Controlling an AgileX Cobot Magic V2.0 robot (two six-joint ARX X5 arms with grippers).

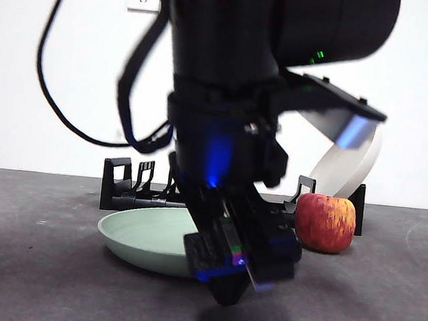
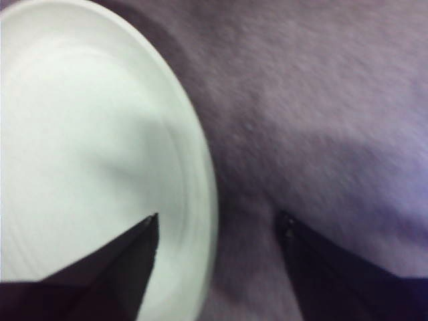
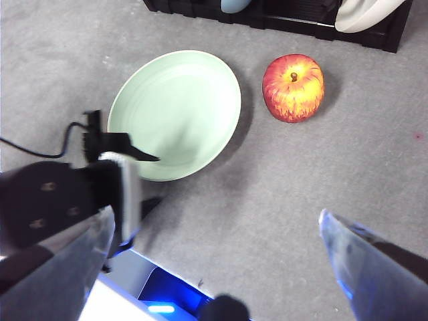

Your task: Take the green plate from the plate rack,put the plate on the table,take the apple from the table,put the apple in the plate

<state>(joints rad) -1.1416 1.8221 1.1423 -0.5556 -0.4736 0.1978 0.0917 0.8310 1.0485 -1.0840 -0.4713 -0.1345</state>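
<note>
The bench (image 3: 281,200) lies bare around the right claw (image 3: 214,234), which hangs high, jaws spread. The rack (image 1: 120,186) stands behind. The plate (image 3: 175,114) lies flat, its rim between the left claw's (image 2: 217,234) released jaws. The front and right wrist views show the apple (image 3: 293,88) just beside the plate, apart.
</note>
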